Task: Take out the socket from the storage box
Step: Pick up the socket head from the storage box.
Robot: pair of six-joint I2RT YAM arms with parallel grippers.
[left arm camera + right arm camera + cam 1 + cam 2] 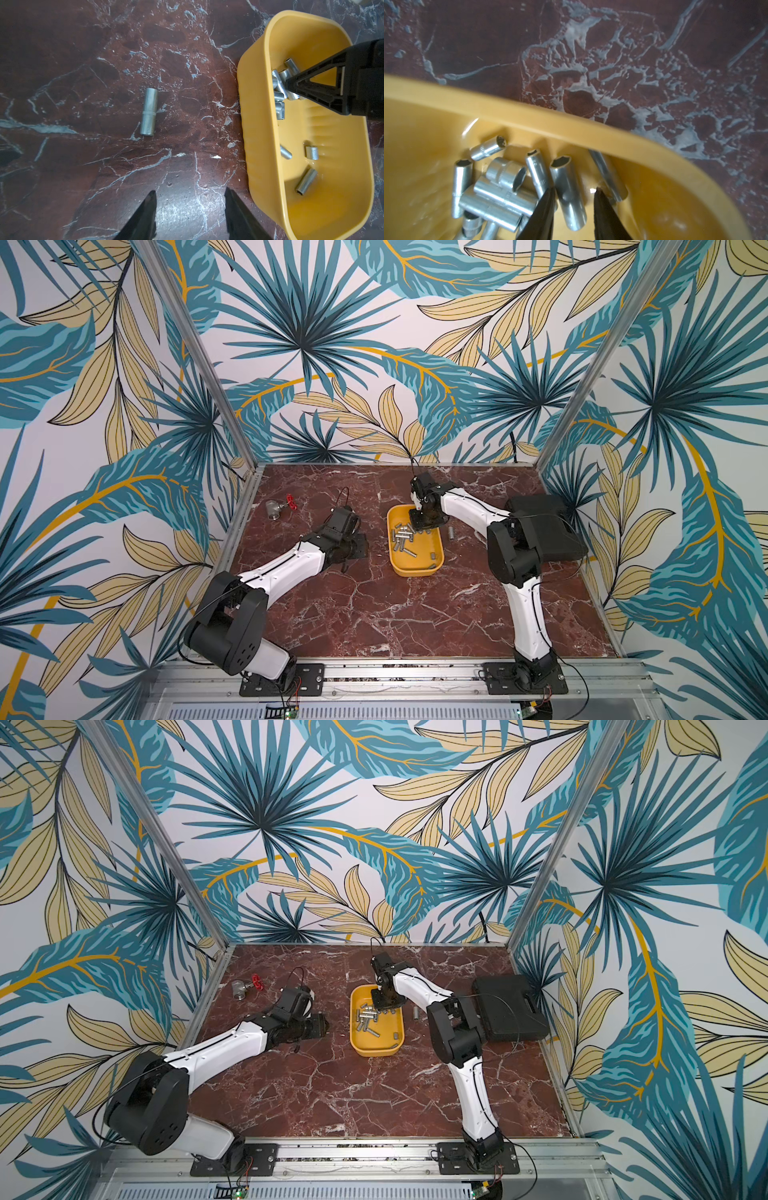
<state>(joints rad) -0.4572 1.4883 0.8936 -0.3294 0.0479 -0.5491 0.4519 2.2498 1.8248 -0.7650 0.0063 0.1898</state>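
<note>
A loose socket (149, 111) already lies on the surface (83, 62). In the storage box (529, 116), my right end effector (574, 190) straddles the next socket (564, 176), part-open and not yet gripping. My left end effector (190, 191) is open and empty.

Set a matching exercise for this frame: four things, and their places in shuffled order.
Things:
1. right claw
2. left claw
3. black case
4. valve

Places:
A. far left on the table
B. in the yellow tray, a socket between its tips
C. by the table's right edge
D. over bare table, beside the tray

Pairs: 1-B, 2-D, 3-C, 4-A
</note>
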